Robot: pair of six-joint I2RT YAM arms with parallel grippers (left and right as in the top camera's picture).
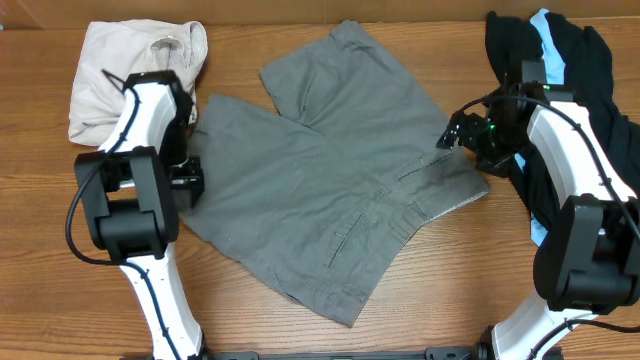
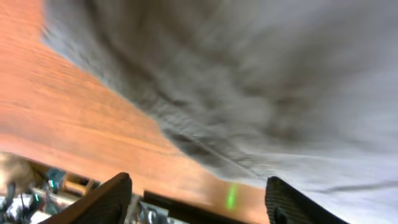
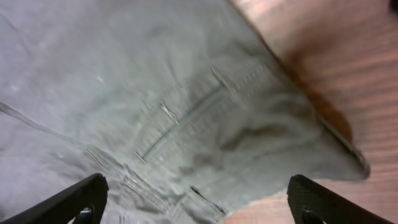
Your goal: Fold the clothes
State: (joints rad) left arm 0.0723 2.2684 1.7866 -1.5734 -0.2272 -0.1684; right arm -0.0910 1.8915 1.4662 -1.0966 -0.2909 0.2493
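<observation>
The grey shorts (image 1: 330, 170) lie spread flat in the middle of the table, back side up, with the waistband at the lower right and two slit pockets showing. My left gripper (image 1: 188, 180) is open and empty at the shorts' left edge; the left wrist view shows the grey cloth (image 2: 261, 81) beyond its open fingers (image 2: 199, 199). My right gripper (image 1: 452, 134) is open and empty over the waistband's right corner; the right wrist view shows a slit pocket (image 3: 180, 121) between its spread fingers (image 3: 199, 199).
A cream garment (image 1: 120, 70) lies bunched at the back left, partly under my left arm. A black garment (image 1: 590, 70) with a light-blue one (image 1: 548, 45) is piled at the back right, beside my right arm. Bare wood table (image 1: 430, 290) lies in front.
</observation>
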